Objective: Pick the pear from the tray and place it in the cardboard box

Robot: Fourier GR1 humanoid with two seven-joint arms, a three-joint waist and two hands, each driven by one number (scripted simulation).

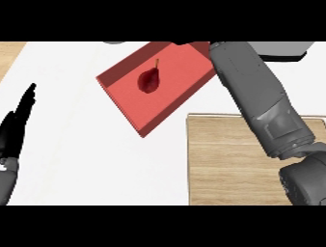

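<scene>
A dark red pear (pixel 150 80) with a thin stem lies near the middle of a red cardboard box, which sits at an angle on the white counter at top centre. The wooden tray (pixel 223 159), with a brown inside and a pale rim, stands at lower right, just below the box's near corner. My right forearm (pixel 265 106) rises from the lower right across the tray and past the box's right edge to the picture's top, where its hand is cut off. At the far left my left hand (pixel 10 132) rests open with straight fingers pointing up, far from the box.
A grey object (pixel 287 49) sits at the top right behind the right forearm, and a small grey piece (pixel 113 42) shows at the top edge. The white counter (pixel 88 159) stretches between the left hand and the tray.
</scene>
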